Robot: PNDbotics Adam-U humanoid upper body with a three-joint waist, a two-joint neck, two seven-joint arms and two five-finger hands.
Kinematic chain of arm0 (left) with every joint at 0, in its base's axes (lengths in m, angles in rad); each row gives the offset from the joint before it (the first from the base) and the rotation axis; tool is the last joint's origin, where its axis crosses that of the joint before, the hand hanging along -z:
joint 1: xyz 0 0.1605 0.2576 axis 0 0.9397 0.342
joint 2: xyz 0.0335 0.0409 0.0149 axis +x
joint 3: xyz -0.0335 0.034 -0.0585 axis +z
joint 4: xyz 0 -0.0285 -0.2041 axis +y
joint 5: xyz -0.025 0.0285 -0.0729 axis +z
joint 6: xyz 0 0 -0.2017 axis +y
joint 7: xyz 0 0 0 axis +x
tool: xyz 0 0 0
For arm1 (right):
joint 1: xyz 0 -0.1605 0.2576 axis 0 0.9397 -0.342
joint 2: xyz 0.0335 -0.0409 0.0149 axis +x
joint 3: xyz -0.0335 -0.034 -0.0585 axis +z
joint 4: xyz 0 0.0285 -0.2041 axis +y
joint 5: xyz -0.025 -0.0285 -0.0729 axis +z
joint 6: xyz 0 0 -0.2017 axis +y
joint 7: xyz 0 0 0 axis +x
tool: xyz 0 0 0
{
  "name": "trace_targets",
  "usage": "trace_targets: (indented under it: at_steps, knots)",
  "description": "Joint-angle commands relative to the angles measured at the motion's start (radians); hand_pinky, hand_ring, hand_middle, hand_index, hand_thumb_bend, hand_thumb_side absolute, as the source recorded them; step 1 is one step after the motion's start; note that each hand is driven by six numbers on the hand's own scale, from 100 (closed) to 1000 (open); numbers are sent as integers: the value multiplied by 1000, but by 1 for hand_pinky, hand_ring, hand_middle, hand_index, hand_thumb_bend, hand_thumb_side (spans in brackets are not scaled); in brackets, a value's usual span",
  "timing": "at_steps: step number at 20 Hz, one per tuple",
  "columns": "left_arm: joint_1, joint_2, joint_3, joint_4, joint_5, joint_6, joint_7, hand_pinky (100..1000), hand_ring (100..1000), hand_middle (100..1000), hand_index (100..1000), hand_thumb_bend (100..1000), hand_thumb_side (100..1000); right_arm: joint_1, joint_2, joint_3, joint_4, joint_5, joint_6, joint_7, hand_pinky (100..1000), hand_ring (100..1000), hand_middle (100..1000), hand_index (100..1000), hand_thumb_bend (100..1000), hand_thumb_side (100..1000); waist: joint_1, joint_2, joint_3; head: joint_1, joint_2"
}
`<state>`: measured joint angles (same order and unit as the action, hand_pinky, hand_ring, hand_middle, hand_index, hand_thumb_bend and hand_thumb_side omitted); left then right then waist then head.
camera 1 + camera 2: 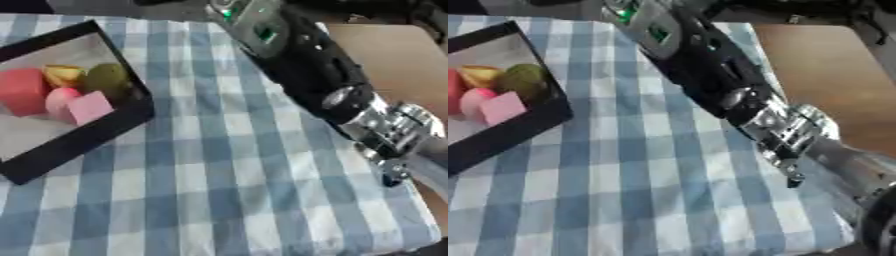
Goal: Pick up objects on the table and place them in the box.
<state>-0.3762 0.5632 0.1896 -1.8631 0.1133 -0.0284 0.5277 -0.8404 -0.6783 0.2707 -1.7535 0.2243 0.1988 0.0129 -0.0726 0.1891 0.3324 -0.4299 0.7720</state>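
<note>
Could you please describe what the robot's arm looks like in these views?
The right arm is a bulky, glossy black shell crossing the blue checked cloth. Near its top sits a grey panel with a small green light. Lower down, a round silver joint leads into exposed silver metal parts. No hand shows.

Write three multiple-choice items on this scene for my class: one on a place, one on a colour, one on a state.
1. Where is the box?
A. far left of the table
B. near right corner
C. off the table

2. What pattern has the tablecloth?
A. plain red
B. blue and white checks
C. green stripes

3. What is the box's state?
A. empty
B. lidded
C. holding several things

Answers:
1 A: it lies at the view's left edge.
2 B: checks cover the cloth.
3 C: a red block, a pink block and an olive-green piece lie inside.
</note>
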Motion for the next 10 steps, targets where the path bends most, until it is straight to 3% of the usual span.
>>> trace_targets:
  at_steps: [1, 4, 6, 10]
  knots:
    - [3, 40, 9, -4, -9, 1, -3, 859, 980, 860, 849, 100, 769, 60, -123, -91, -179, -149, 40, -49, 862, 855, 746, 871, 100, 466, 19, -44, -14, 40, -2]
    - [12, 39, 6, 0, -9, 2, -12, 859, 981, 861, 849, 100, 771, 160, -184, -161, -238, -267, 21, -106, 861, 853, 745, 877, 100, 430, 25, -46, -42, 74, -2]
    - [19, 36, 4, 3, -9, 2, -17, 858, 980, 862, 849, 100, 774, 237, -218, -208, -245, -329, -29, -148, 849, 818, 738, 873, 100, 383, 27, -46, -58, 93, -2]
    - [27, 28, 0, 9, -6, 4, -25, 855, 976, 864, 850, 100, 779, 415, -243, -296, -246, -377, -140, -233, 845, 808, 738, 868, 141, 376, 30, -41, -90, 135, -2]
